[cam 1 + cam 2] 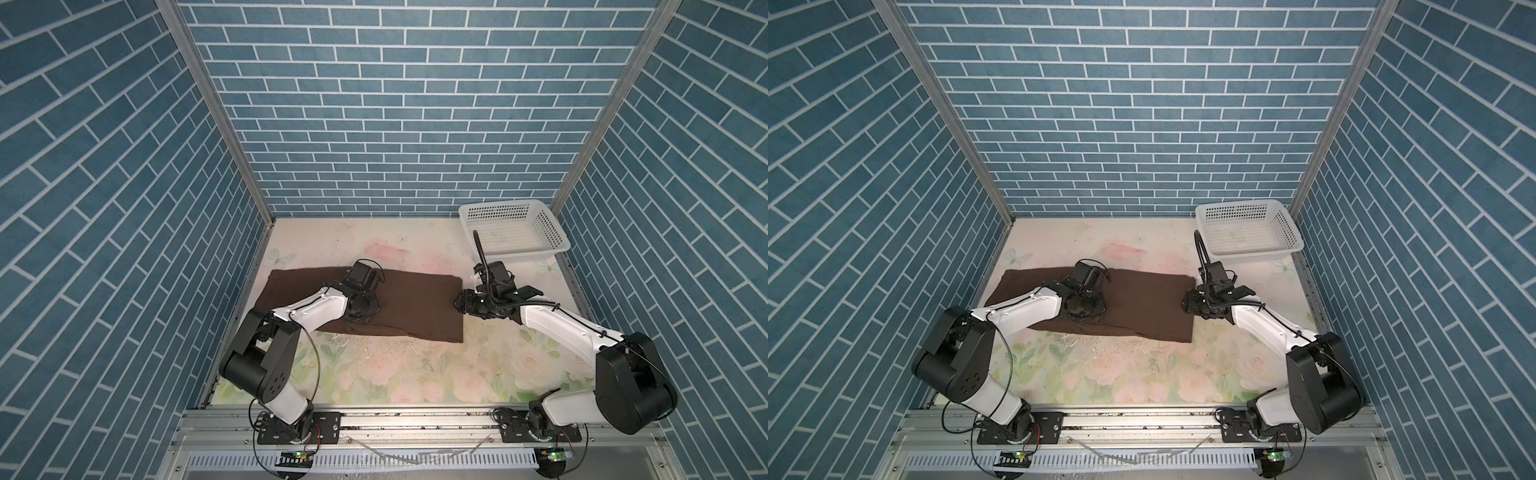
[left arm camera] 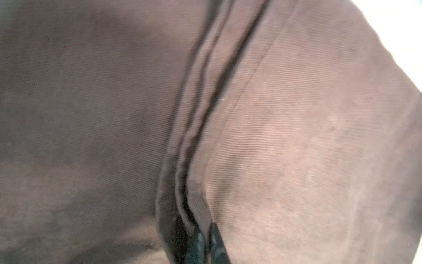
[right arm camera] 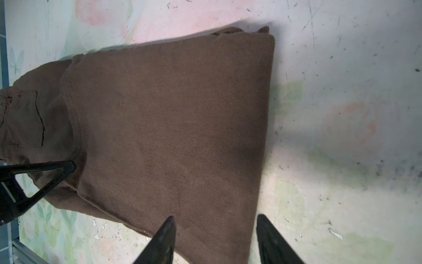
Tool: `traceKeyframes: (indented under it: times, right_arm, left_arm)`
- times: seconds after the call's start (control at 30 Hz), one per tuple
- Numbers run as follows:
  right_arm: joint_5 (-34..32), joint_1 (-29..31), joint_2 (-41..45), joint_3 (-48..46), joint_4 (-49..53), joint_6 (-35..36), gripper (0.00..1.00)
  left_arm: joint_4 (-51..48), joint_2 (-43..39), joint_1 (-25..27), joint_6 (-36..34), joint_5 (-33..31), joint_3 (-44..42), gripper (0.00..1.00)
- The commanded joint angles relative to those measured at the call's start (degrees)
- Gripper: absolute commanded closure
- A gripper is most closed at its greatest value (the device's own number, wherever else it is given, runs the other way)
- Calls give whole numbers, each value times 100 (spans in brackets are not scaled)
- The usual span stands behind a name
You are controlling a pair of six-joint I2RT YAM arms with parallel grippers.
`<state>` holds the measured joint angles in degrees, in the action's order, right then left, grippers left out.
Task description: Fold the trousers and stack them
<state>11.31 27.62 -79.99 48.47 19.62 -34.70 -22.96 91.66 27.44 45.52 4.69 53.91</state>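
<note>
Lying flat: one trousers (image 1: 415, 303), one basket (image 1: 549, 224)

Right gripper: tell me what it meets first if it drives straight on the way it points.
The brown trousers. The right gripper points at their folded end, with its open jaws straddling that edge in the wrist view, so it would likely run onto them first. Its height above them is unclear.

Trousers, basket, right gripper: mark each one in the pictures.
trousers (image 1: 415, 307): a top view, bare fabric right of the middle.
basket (image 1: 550, 226): a top view, its perforated side wall.
right gripper (image 3: 215, 216): right wrist view, midway between its open fingertips.
</note>
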Motion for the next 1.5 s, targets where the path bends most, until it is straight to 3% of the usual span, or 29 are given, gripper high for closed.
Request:
traceKeyframes:
  times: [0.0, 0.27, 0.37, 0.43, 0.5, 0.67, 0.8, 1.07, 1.33, 1.4, 1.47]
  right_arm:
    - [-138, -19, 132, -22, 217, -29, 43]
    - [-239, -18, 124, -21, 229, 24, 43]
    - [-221, -20, 124, -22, 222, 24, 43]
    - [-214, -20, 124, -24, 227, 33, 43]
    - [-200, -17, 140, -30, 237, 33, 43]
    - [-417, -19, 261, -102, 396, 73, 39]
    - [-595, -28, 267, -210, 465, 173, 37]
    - [-98, -96, -312, -310, -222, 235, 38]
    - [365, -174, -1224, -233, -818, 58, 39]
    - [478, -203, -1356, -256, -885, -5, 42]
    - [603, -245, -1416, -356, -1046, -89, 52]
  left_arm:
    - [-298, -262, 41, -4, 59, 196, 100]
    - [-1359, -1398, 29, -30, -346, 225, 98]
    - [-1307, -1639, 33, 2, -389, -52, 93]
    - [-1173, -1598, 33, 85, -362, -274, 88]
    - [-989, -1411, 32, 189, -257, -509, 76]
    - [-895, -1057, -8, 281, -253, -760, 68]
    - [-1095, -1218, -90, 166, -497, -531, 64]
    - [-1119, -1130, 56, -51, -573, 407, 63]
    - [-276, 45, 355, 55, -92, 572, 69]
    - [-14, 332, 363, 173, 133, 427, 70]
    - [281, 563, 363, 298, 333, 211, 71]
